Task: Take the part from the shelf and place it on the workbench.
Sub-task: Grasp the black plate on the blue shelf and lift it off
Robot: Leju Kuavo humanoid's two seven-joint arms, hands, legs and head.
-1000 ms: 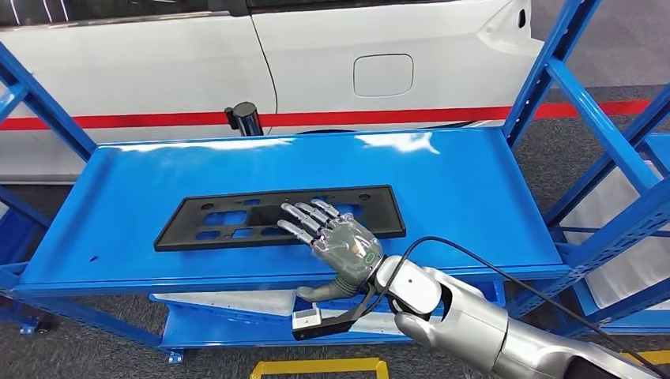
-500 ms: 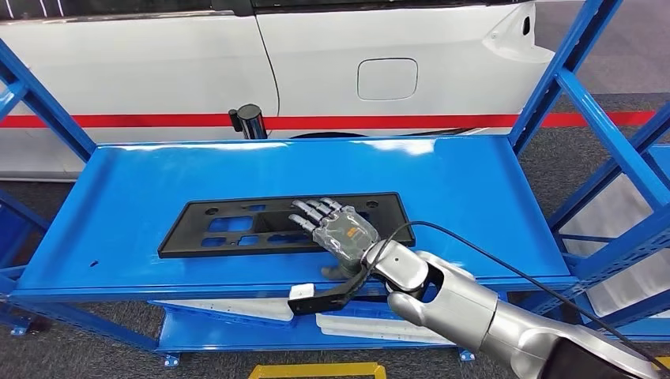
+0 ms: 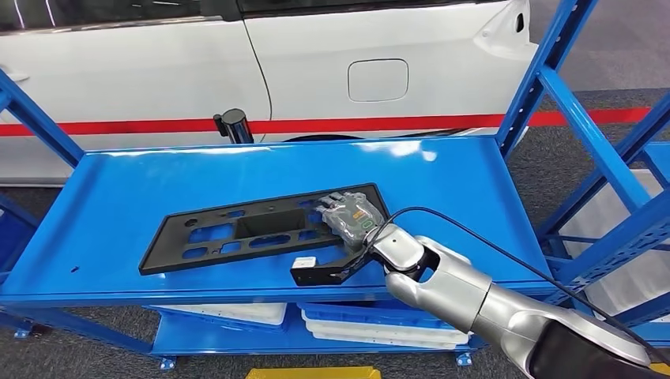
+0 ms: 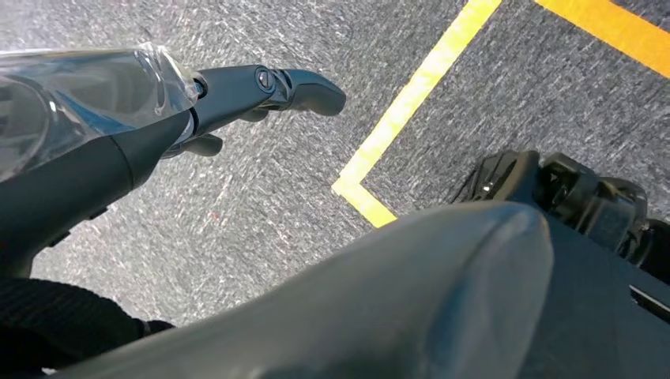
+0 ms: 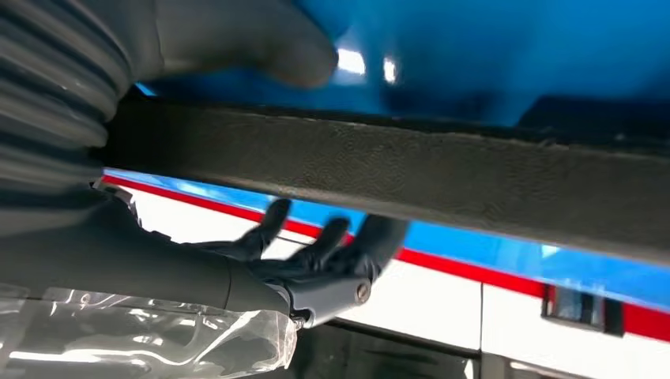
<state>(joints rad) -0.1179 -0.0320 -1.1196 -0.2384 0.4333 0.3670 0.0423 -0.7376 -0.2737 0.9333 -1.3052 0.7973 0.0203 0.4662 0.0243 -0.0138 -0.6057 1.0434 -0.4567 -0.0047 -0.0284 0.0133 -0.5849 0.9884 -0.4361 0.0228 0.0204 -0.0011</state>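
My right hand [image 3: 351, 218] grips the black part [image 3: 253, 229] on the blue shelf [image 3: 458, 189].
Thumb below, fingers [image 5: 316, 253] above its right end (raised, tilted).

Silver arm [image 3: 466, 296], blk cable [image 3: 490, 245], plastic-wrapped hand [image 3: 351, 217]

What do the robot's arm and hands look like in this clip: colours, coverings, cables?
The right arm is glossy silver with rounded joints; a black cable loops along it. A black bracket with a small white block sits at its wrist. The right hand is grey under clear plastic, with a green-ringed mark. The left hand has dark fingers and a clear cover.
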